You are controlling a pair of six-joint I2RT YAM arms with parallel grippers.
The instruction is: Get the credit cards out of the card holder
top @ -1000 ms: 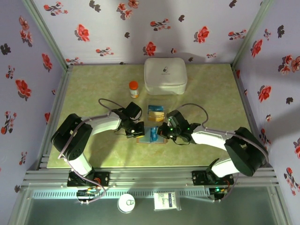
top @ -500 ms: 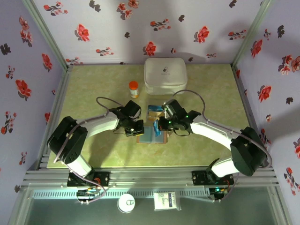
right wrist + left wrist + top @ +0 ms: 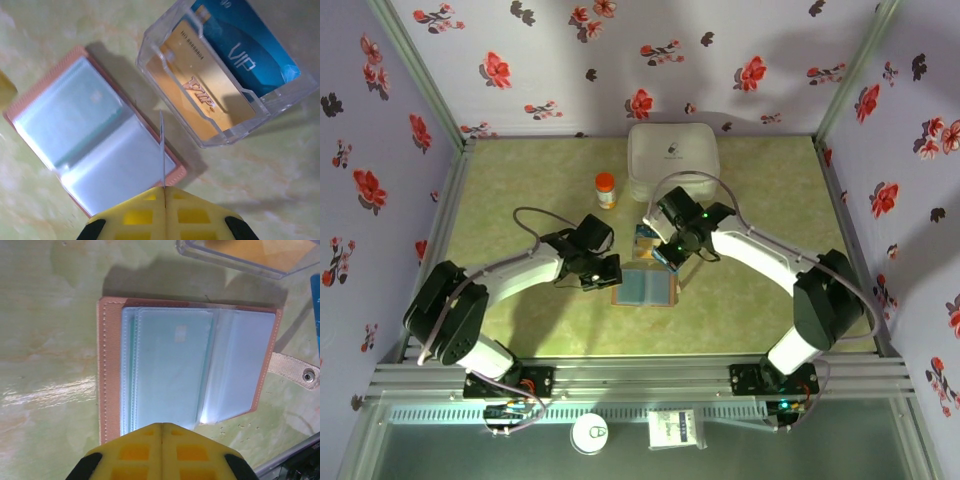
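The small flat brown folding card holder (image 3: 645,288) lies open on the green marbled table (image 3: 520,190), in the middle, between the two arms. From above, only its two blue-grey panels show.

The left wrist view shows more. The panels are clear plastic sleeves, and a pale card (image 3: 170,370) with a chip mark sits inside the sleeves of one panel. A brown strap with a snap (image 3: 295,371) sticks out from one side edge. The left gripper (image 3: 161,430) has its yellow pads pressed together with nothing between them, over one edge of the holder; I cannot tell if it touches.

In the right wrist view the right gripper (image 3: 163,192) is closed on a thin teal card (image 3: 161,150), seen edge-on, above the gap between the holder and a clear transparent box (image 3: 215,140). The box holds a gold card (image 3: 192,85) and a blue card (image 3: 250,45), both marked VIP. It stands just beside the holder's far edge, apart from it.

A large white rounded case (image 3: 672,160) and a small bottle with an orange cap (image 3: 606,190) stand farther back. To the left, right and near side of the holder the table is bare up to its edges.
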